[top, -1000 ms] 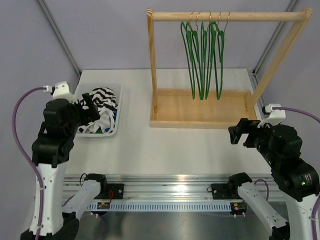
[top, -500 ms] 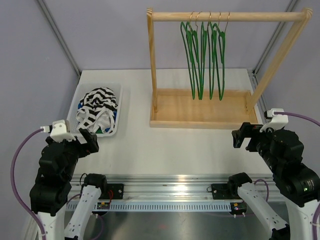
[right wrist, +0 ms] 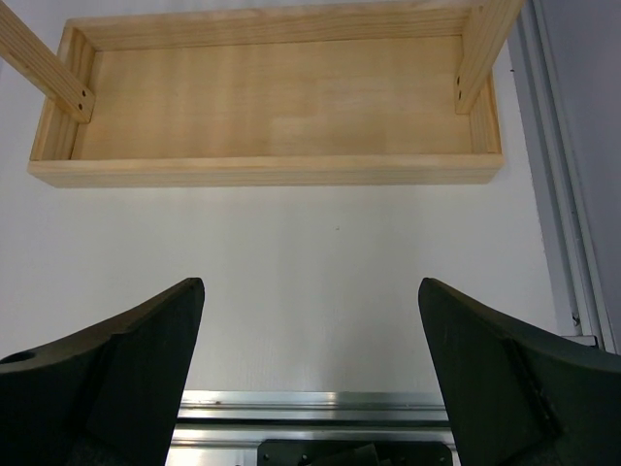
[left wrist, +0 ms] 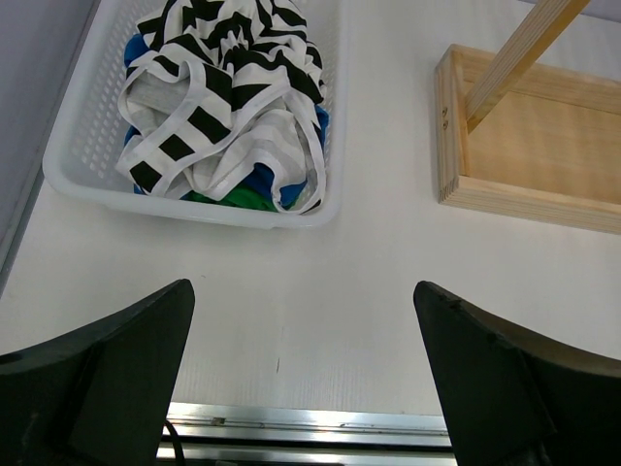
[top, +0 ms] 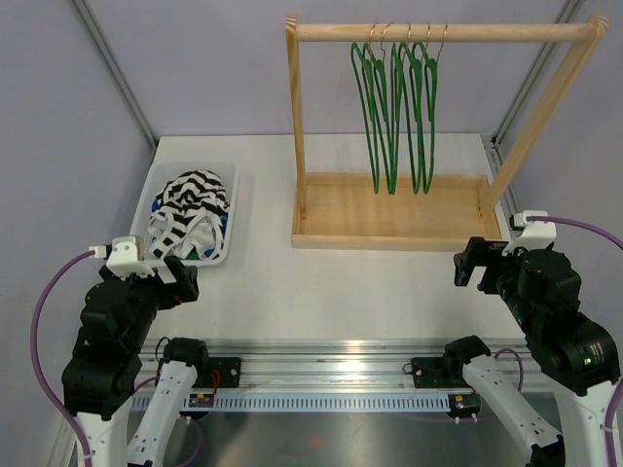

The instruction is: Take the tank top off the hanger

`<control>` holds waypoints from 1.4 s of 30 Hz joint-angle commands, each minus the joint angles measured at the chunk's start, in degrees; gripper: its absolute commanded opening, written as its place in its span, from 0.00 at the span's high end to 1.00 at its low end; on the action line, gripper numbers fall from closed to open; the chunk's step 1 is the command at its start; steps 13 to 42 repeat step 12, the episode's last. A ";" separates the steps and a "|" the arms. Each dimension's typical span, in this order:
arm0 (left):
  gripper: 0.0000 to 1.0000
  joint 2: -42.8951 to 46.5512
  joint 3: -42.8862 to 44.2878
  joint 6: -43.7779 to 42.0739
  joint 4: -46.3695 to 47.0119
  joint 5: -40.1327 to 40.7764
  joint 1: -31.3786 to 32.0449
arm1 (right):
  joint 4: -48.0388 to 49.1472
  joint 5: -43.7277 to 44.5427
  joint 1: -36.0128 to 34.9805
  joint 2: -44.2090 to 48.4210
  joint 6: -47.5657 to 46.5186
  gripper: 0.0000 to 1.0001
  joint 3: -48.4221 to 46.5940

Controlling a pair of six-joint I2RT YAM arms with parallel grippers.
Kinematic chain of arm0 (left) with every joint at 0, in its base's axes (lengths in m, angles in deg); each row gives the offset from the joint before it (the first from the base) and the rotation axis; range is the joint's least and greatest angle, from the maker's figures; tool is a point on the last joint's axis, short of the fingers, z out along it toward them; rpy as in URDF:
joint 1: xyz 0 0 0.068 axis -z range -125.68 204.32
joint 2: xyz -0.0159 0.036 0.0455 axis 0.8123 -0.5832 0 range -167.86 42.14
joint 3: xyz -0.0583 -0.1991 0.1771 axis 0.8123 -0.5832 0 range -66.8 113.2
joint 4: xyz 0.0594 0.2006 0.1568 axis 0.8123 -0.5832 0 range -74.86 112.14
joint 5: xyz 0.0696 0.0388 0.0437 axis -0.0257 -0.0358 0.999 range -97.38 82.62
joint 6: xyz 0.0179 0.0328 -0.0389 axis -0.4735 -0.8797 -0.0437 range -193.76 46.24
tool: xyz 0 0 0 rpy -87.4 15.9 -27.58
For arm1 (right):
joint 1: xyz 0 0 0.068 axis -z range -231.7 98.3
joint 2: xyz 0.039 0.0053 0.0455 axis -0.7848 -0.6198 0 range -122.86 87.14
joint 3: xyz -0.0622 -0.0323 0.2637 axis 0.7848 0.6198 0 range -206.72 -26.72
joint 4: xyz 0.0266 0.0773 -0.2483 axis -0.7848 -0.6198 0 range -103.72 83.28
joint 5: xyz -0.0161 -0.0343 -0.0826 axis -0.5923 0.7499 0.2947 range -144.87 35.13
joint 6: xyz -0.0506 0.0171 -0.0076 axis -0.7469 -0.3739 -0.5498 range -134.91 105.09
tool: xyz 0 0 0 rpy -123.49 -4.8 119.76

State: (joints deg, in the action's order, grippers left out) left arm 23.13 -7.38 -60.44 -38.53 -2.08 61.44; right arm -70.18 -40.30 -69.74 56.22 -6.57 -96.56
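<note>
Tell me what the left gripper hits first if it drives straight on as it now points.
Probably the bare white table, just short of the white basket of striped clothes. Depth is unclear: the left gripper could reach the basket's near wall first.

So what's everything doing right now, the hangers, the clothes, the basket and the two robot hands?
Rack: standing upright on the table.
Hangers: hanging on the rack's bar, all bare.
Basket: upright, filled.
Clothes: crumpled in a heap in the basket.
Left gripper: open, holding nothing, over the table near the basket.
Right gripper: open, holding nothing, over the table near the rack's base.
</note>
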 commanded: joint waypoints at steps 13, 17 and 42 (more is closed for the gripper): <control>0.01 -1.56 1.05 -1.11 2.83 -0.03 0.18 | 4.14 2.66 -0.41 -2.39 0.45 0.00 1.03; 0.01 -1.56 1.05 -1.11 2.83 -0.03 0.18 | 4.14 2.66 -0.41 -2.39 0.45 0.00 1.03; 0.01 -1.56 1.05 -1.11 2.83 -0.03 0.18 | 4.14 2.66 -0.41 -2.39 0.45 0.00 1.03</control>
